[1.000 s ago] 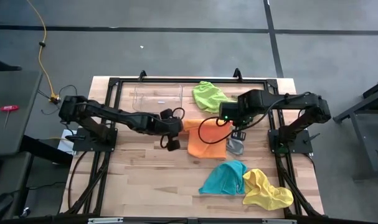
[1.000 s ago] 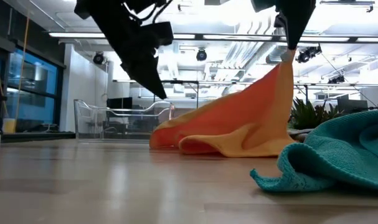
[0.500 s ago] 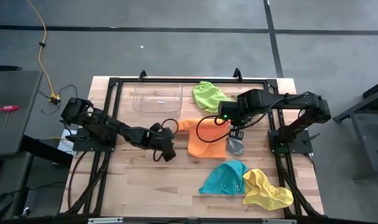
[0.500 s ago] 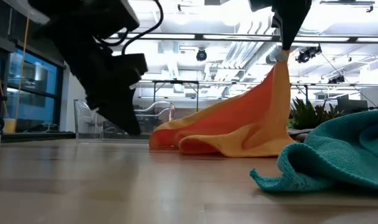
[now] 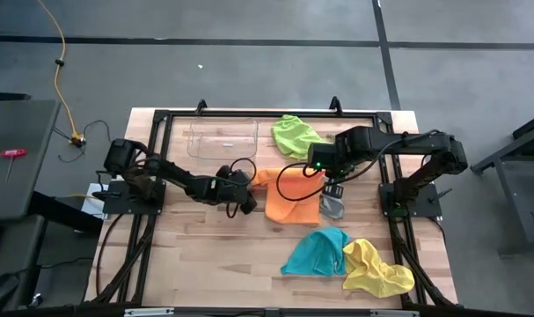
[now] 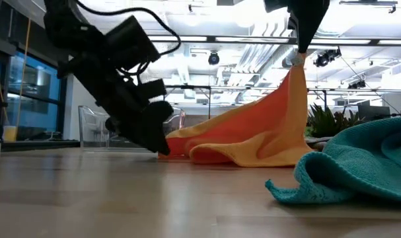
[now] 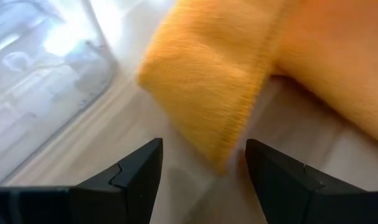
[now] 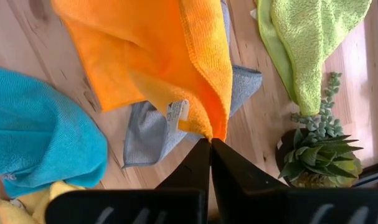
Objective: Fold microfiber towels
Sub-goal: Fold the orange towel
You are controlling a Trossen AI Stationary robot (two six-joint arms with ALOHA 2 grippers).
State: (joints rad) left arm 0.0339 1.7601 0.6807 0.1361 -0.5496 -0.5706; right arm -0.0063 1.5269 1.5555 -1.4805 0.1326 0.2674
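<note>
Right gripper (image 8: 210,142) pinching orange towel (image 8: 145,56) aloft

Towel (image 5: 291,201) (mid-table) between both arms

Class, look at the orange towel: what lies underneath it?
A grey towel lies partly under the orange towel, which the right gripper lifts by one corner. How far the grey runs beneath is hidden.

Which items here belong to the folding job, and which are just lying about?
Job:
orange towel, pinched up by the right gripper
lime towel
grey towel
teal towel
yellow towel

Lying about:
clear tray
plant
</note>
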